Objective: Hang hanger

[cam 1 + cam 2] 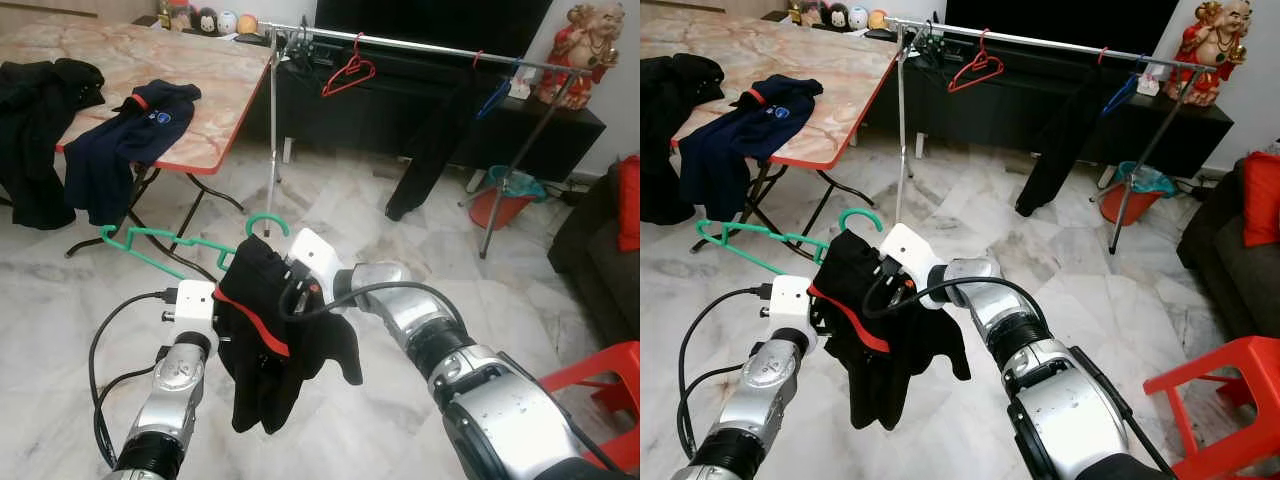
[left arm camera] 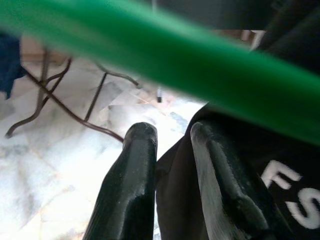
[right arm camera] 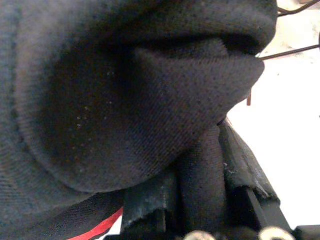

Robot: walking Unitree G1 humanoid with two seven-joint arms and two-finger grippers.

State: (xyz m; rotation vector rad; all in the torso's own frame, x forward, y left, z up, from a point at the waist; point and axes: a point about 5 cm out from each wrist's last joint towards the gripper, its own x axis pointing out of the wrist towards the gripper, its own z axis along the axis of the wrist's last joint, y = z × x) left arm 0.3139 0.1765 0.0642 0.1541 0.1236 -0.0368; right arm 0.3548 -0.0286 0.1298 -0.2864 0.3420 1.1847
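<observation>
1. Fabric sits closest to us: a black garment [image 1: 265, 335] with a red stripe hangs limp between both grippers, soft and light by our judgement, likely to slide and bunch on smooth plastic.
2. Our left gripper [image 2: 170, 150] has its fingers parted and empty, with the garment just behind them, just under the green hanger [image 1: 165, 245].
3. Our right gripper [image 3: 200, 195] is buried in the cloth; its fingers look clamped on a fold.
4. We judge the hanger stiff, light and slick; its hook [image 1: 268, 222] points up at 12 o'clock from the garment, its bar runs toward 10 o'clock. Holding at the neck below the hook seems safest.
5. Both forearms reach forward and inward, wrists meeting at the garment.
6. Farther off, at 12 to 1 o'clock, the clothes rail [image 1: 420, 45] carries a red hanger [image 1: 349, 72]; the table [image 1: 225, 90] stands at 10 o'clock.
</observation>
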